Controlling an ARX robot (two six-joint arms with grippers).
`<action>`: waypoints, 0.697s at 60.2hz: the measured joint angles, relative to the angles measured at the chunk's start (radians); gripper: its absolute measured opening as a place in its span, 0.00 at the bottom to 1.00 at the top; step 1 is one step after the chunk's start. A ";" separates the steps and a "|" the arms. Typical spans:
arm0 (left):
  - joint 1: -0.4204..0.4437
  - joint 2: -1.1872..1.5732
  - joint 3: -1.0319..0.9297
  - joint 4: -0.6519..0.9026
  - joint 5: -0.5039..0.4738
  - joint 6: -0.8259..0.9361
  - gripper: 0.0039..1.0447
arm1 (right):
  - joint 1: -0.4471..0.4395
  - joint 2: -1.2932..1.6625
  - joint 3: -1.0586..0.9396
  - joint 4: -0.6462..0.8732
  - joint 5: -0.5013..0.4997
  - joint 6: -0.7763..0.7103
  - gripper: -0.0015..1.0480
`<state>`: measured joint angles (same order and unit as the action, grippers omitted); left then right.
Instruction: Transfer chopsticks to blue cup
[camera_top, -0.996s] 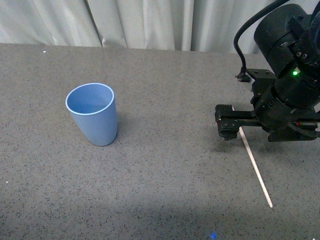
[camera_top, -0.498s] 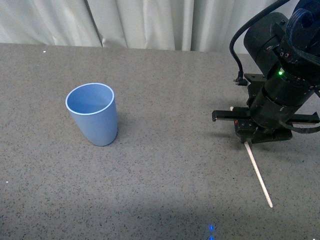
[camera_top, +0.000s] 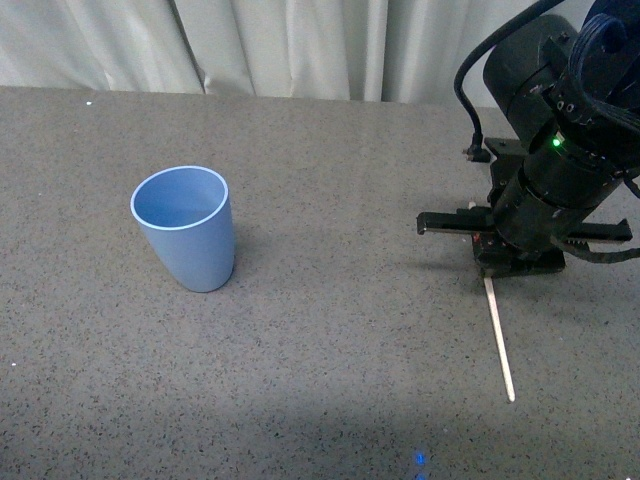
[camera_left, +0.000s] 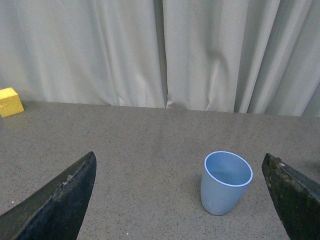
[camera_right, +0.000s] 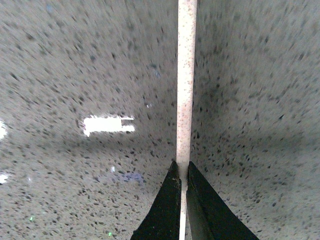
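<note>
The blue cup (camera_top: 186, 228) stands upright on the grey speckled table, left of middle in the front view. It also shows in the left wrist view (camera_left: 226, 182), between the wide-open fingers of my left gripper (camera_left: 185, 200), well ahead of them. The chopsticks (camera_top: 498, 338), one thin cream stick, lie slanted at the right of the table. My right gripper (camera_top: 487, 268) is shut on the stick's far end, low over the table. In the right wrist view the stick (camera_right: 185, 85) runs straight out from between the closed black fingertips (camera_right: 171, 192).
Pale curtains hang behind the table's far edge. A yellow block (camera_left: 10, 101) sits at the far left in the left wrist view. The right arm's black body (camera_top: 560, 130) and cable tower over the table's right side.
My right gripper has turned and closed on the stick's far end. The stick's near tip has swung a little to the left. The cup has not moved.
</note>
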<state>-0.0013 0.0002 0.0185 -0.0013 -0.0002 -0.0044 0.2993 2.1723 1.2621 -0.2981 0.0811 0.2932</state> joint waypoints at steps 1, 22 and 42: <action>0.000 0.000 0.000 0.000 0.000 0.000 0.94 | 0.005 -0.019 -0.009 0.019 -0.001 -0.005 0.01; 0.000 0.000 0.000 0.000 0.000 0.000 0.94 | 0.143 -0.278 -0.106 0.634 -0.211 -0.026 0.01; 0.000 0.000 0.000 0.000 0.000 0.000 0.94 | 0.230 -0.198 -0.099 0.982 -0.405 -0.028 0.01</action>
<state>-0.0013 0.0002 0.0185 -0.0013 -0.0002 -0.0044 0.5289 1.9739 1.1633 0.6834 -0.3237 0.2649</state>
